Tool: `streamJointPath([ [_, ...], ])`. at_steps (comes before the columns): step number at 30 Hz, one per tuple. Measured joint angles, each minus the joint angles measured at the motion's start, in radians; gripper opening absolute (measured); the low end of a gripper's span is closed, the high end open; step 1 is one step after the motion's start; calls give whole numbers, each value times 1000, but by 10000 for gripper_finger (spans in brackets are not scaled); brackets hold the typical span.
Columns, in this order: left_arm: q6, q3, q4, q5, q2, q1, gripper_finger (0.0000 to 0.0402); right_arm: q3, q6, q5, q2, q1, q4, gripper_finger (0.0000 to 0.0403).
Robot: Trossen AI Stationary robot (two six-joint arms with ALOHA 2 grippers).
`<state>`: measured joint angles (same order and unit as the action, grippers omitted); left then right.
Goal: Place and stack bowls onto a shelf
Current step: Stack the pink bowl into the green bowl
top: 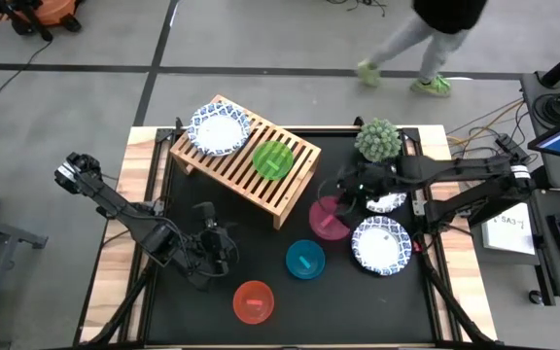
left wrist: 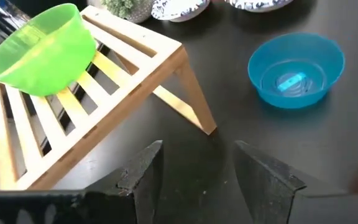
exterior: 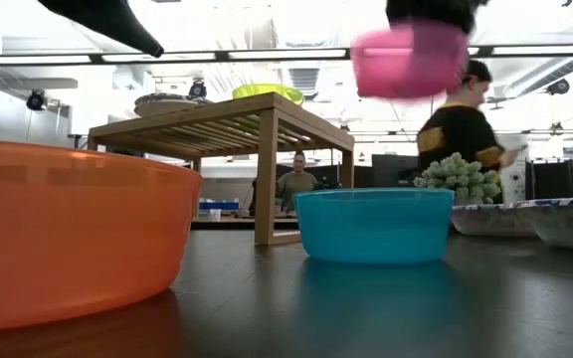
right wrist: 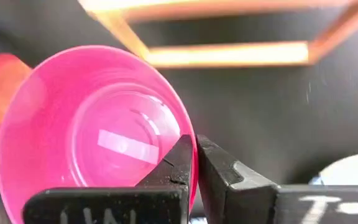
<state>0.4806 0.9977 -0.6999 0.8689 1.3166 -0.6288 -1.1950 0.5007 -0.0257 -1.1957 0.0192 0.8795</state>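
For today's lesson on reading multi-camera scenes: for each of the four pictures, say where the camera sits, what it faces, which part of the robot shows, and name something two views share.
High view: above the table, looking straight down on the wooden shelf; both arms show.
Low view: at table-top height, facing the room past the teal bowl; only arm parts at the top.
Left wrist view: on the left arm, facing the green bowl; open left gripper below.
Right wrist view: on the right arm; right gripper pinches the magenta bowl rim.
Shared: the magenta bowl appears lifted in the low view too.

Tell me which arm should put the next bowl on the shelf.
Right. The right gripper is shut on the magenta bowl's rim, lifted above the table beside the shelf. The left gripper is open and empty.
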Motion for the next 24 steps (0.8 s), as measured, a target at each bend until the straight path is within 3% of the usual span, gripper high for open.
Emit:
streamJointPath([
  [9,-15,0,-72,128,-1,0,176,-330,8,1,-131,103,4,8],
  [18,-14,0,-166,127,-7,0,176,-618,-3,135,-361,287,61,8],
  [24,34,0,-225,116,-8,-9,176,-825,-39,157,-528,358,172,8],
])
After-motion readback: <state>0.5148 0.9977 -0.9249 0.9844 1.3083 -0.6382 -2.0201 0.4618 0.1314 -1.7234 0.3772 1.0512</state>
